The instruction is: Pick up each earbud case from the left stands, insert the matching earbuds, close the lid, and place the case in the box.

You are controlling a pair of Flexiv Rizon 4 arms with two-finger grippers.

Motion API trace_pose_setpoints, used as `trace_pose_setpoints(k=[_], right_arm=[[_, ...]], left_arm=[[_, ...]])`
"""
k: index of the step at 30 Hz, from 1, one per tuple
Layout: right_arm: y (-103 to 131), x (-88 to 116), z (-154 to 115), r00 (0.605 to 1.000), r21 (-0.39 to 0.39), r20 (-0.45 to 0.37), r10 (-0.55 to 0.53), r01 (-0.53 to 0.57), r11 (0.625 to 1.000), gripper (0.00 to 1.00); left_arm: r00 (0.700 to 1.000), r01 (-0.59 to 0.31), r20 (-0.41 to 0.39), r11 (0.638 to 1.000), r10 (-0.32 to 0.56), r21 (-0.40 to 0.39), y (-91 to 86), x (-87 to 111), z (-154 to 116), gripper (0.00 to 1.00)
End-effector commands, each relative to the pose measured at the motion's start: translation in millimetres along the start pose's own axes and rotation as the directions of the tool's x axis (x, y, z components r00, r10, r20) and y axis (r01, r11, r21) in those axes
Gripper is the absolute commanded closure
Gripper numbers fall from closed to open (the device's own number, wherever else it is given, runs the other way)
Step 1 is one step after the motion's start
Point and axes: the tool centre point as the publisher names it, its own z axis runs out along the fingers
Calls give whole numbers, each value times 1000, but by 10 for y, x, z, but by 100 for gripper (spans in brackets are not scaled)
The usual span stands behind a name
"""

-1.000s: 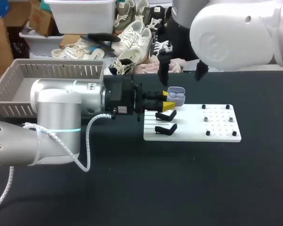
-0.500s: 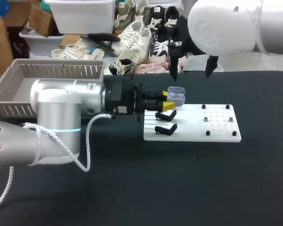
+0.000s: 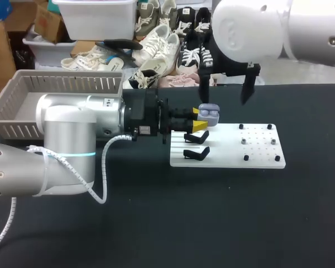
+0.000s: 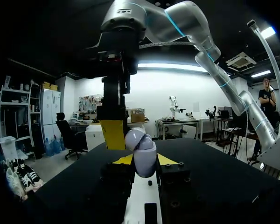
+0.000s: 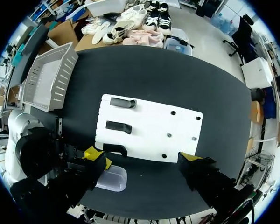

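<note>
Two yellow tips of the left gripper [image 3: 198, 119] pinch the case [image 3: 208, 114] from both sides, and neither has shifted over the last second. The case is held clear of its stand, just past the far left corner of the board [image 3: 262, 151]. Its lid is still open. Two empty stands [image 3: 196, 137] lie nearer on the board. Farther off and higher, the right gripper [image 3: 225, 89] has moved rightward and turned. Its fingers are spread wide, one just above the case and the other over the board's middle. Judgement: the right arm is closing the lid while the left arm presents the case. The small items on the board's right half are too small to identify. Clearance: the table [image 3: 156, 223] offers open room on the near side and to the right of the board. The tightest spot is between the right gripper's finger and the case. The basket [image 3: 67, 84] stands well apart at the far left, behind the left arm.
</note>
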Motion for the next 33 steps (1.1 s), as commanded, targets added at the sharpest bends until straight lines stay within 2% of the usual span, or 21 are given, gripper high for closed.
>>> trace_pose_setpoints(k=[1,6,11,17,21,25,26,28,29,33], right_arm=[[-20,235,-37,999,-13,36,5,-5,1000,0],[-79,326,-164,995,-4,92,45,-44,999,0],[-182,459,-487,978,0,203,57,-58,998,0],[-172,579,-628,970,-17,220,-102,108,994,0],[-172,579,-628,970,-17,220,-102,108,994,0],[-172,579,-628,970,-17,220,-102,108,994,0],[-172,579,-628,970,-17,220,-102,108,994,0],[-172,579,-628,970,-17,220,-102,108,994,0],[-172,579,-628,970,-17,220,-102,108,994,0],[-172,579,-628,970,-17,220,-102,108,994,0]], left_arm=[[1000,-1,1,1000,1,-2,0,1,-2,100],[1000,-1,1,1000,1,-2,0,1,-2,100],[1000,6,0,1000,-6,-25,22,-15,-53,100],[999,22,-22,993,-25,-119,150,-72,-384,100],[998,-2,-60,975,-12,-221,322,-111,-735,100],[997,33,-48,936,-53,-351,554,-36,-1076,100],[997,40,-50,914,-66,-404,644,11,-1201,100],[994,11,-90,886,-60,-463,749,58,-1354,100],[990,-11,-125,861,-62,-508,832,94,-1478,100],[979,-44,-180,772,-92,-634,1053,161,-1872,100]])
